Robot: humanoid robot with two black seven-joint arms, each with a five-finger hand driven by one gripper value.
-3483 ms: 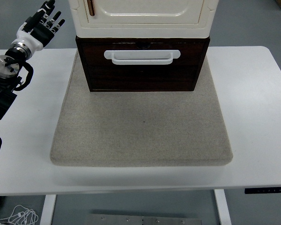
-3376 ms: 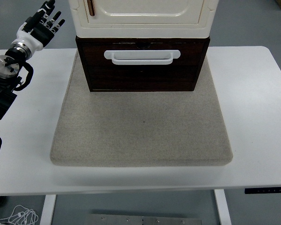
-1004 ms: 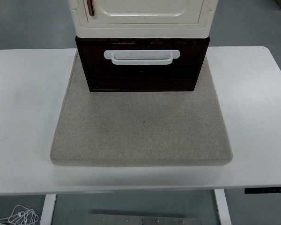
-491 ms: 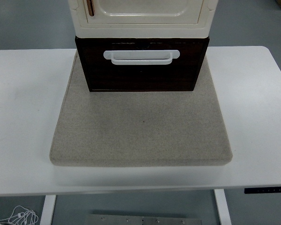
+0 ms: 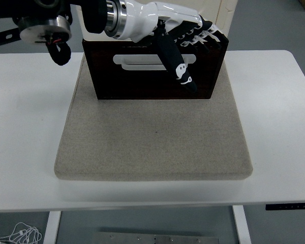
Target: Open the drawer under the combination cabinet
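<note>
The dark brown drawer (image 5: 142, 81) sits under the cream cabinet (image 5: 225, 9), closed, with a white bar handle (image 5: 134, 61) across its front. My left arm comes in from the upper left and crosses in front of the cabinet, hiding most of it. My left hand (image 5: 199, 57) is in front of the drawer's upper right part. Its fingers (image 5: 206, 34) are spread toward the right and hold nothing. The thumb (image 5: 179, 68) points down across the handle's right end. I cannot tell whether it touches the handle.
The cabinet stands at the back of a grey felt mat (image 5: 152, 140) on the white table (image 5: 25, 112). A black cable loop (image 5: 61, 51) hangs from my forearm at the upper left.
My left arm stood at the table's left edge, then left the view. Now it reaches in from the upper left with the hand in front of the drawer. The drawer has not moved.
</note>
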